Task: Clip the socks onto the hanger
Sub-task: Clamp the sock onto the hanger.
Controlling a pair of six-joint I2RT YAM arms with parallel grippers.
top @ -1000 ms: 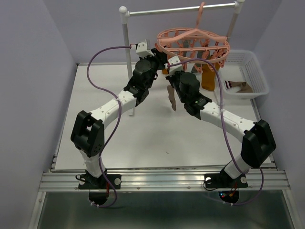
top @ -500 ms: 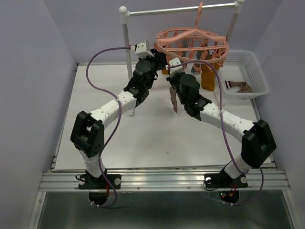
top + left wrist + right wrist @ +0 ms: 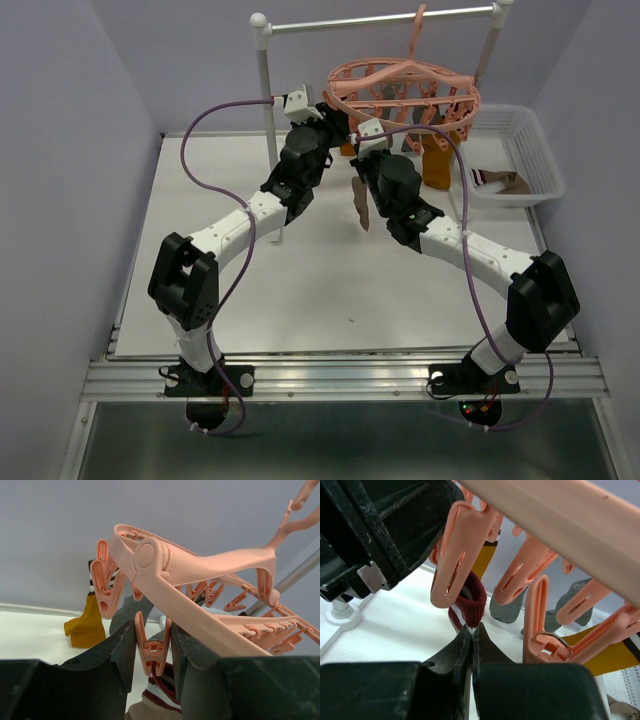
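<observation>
**Fig.** My left gripper (image 3: 152, 642) squeezes one pink clip (image 3: 151, 655) dangling under the hanger (image 3: 200, 570) rim, its fingers nearly closed against the clip's sides. My right gripper (image 3: 471, 632) is closed tight on the striped cuff of the brown sock (image 3: 470, 602), held at that clip's mouth. Whether the clip bites the cuff, I cannot tell. The hanger hangs from the rail (image 3: 380, 22).

Pale lilac walls (image 3: 80, 70) enclose my white desk (image 3: 200, 290); a white-posted metal rail (image 3: 340, 24) spans the upper middle of the frame.
</observation>
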